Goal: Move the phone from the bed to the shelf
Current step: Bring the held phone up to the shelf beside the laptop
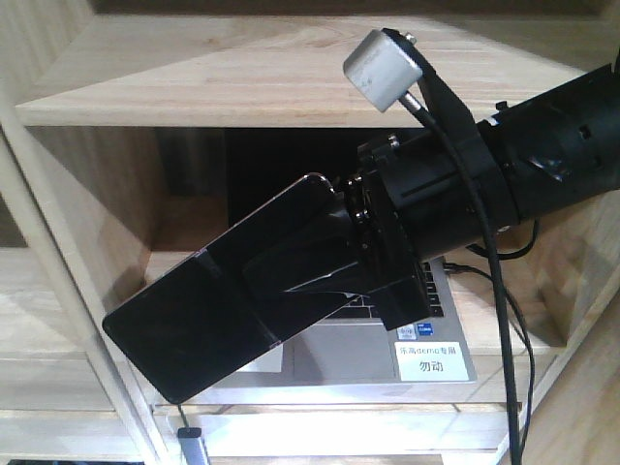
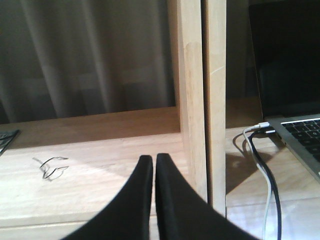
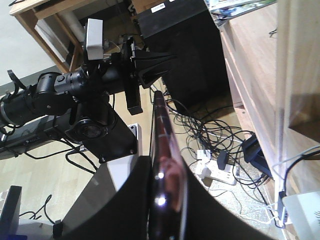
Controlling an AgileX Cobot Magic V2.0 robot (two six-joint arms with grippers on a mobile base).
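**Right claw holds the phone at the mouth of a shelf compartment**

Your right claw point(image 1: 281, 276) pinches one end of the thin glossy black rectangular phone point(image 1: 184, 339). The phone hangs tilted in the air, with its free end low and to the left. It is in front of the light natural-wood shelf point(image 1: 242, 77), at the open compartment where a grey laptop point(image 1: 329, 356) with a white sticker sits open. Gripping one end probably lets the long free end lead into the compartment. The phone does not appear to rest on any board yet, so placing it is not yet done. The bed is out of sight in every view.

Your left claw point(image 2: 152, 165) is pressed together and empty. It points at the neighbouring compartment, left of a pale wooden upright point(image 2: 192, 100), which keeps it clear of the carrying arm.

The front view shows the phone's broad face and the laptop behind and below it. Only the right wrist view shows the phone edge-on, its pinkish rim clamped between two black fingers point(image 3: 210, 222), which confirms the pinch. The left wrist view misses the phone but shows the laptop's black and white cables point(image 2: 262, 170) trailing across the board, a possible snag.
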